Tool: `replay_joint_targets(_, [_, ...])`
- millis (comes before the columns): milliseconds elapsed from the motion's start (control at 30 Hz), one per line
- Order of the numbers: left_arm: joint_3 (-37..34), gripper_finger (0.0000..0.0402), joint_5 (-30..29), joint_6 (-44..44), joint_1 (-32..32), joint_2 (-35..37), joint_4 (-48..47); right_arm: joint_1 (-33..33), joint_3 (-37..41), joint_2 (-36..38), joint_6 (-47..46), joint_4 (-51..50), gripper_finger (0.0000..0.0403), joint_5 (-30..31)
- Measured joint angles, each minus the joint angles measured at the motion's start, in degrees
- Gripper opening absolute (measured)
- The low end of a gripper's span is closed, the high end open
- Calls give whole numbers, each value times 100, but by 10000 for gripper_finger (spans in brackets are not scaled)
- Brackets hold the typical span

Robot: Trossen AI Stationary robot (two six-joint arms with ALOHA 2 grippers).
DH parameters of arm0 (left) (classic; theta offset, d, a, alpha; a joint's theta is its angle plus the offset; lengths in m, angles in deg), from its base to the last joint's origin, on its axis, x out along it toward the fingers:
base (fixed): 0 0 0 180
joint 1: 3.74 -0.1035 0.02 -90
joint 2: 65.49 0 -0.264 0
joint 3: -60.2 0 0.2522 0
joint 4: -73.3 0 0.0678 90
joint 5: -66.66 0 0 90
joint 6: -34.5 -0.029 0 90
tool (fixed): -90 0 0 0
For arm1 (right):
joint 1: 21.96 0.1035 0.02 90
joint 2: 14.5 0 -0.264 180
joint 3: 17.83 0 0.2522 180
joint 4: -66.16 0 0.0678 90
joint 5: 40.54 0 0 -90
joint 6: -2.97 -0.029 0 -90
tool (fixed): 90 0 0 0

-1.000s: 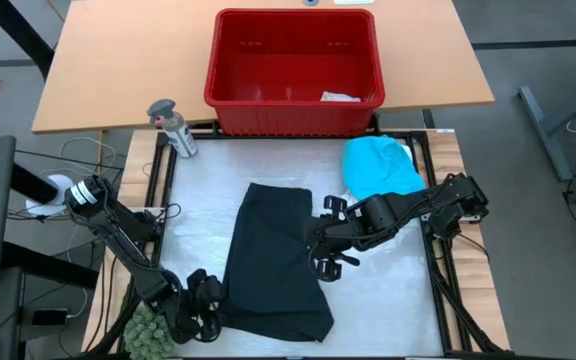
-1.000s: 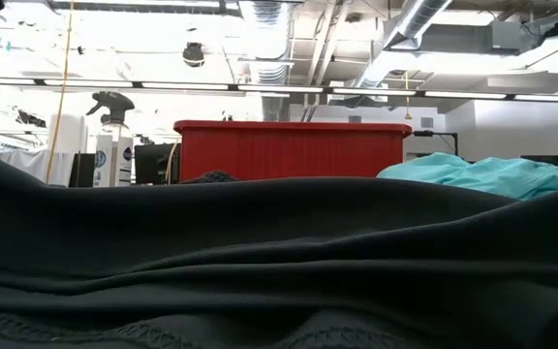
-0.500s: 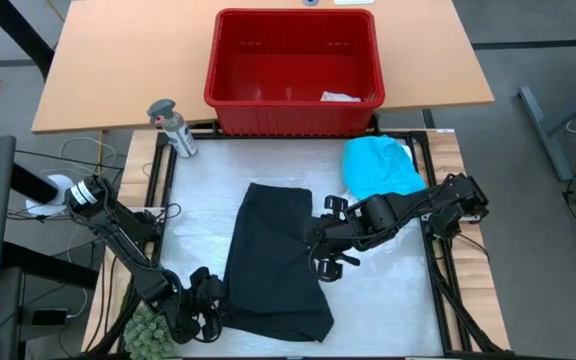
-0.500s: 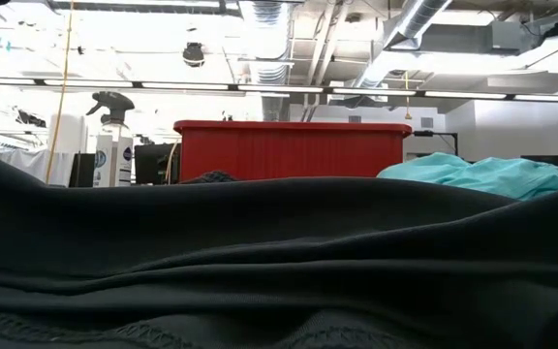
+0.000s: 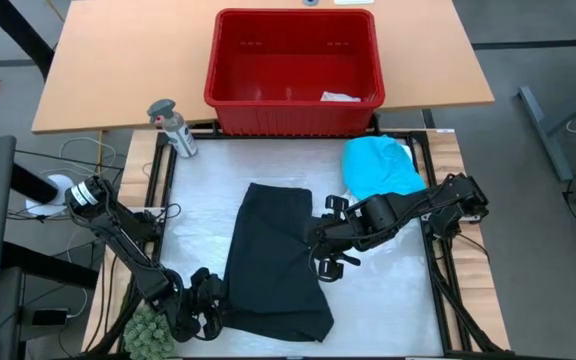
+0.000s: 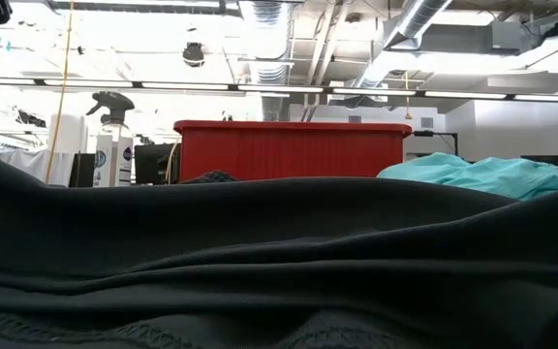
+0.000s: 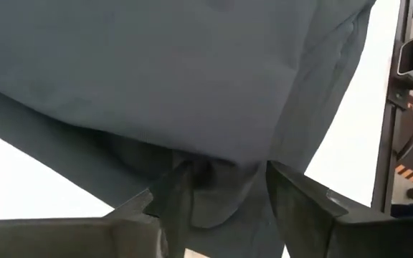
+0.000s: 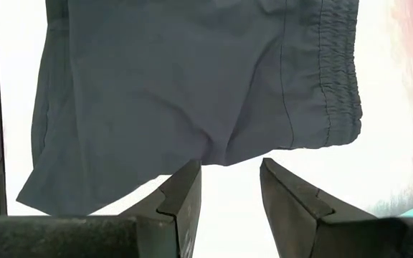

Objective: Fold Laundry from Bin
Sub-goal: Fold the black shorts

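No text, brand, number or sign can be read anywhere. The spray bottle [image 6: 112, 145] beside the bin [image 6: 293, 149] carries a small round blue label, but nothing on it is legible.

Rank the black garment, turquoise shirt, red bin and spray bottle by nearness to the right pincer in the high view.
From the right pincer:
1. Black fabric garment, right beside it, mid-table.
2. Turquoise crumpled shirt, behind it, on the table's right.
3. Red slotted plastic bin, on the far wooden table.
4. Grey-topped spray bottle, far left corner.
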Motion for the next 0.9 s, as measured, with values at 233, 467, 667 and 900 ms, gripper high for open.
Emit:
replay_joint_targets(233, [-2,69,353,-567,-181,0,60,-11,0,0,15,-2,166,4])
replay_joint_targets(467, [-2,5,1576,-451,-465,11,377,-11,0,0,-7,2,166,15])
replay_joint_targets(667, [-2,0,2385,81,-515,136,558,-114,50,-85,-225,643,164,206])
replay_joint_targets(900, [-2,0,1739,193,-571,352,519,-538,1216,-111,477,3789,126,-364])
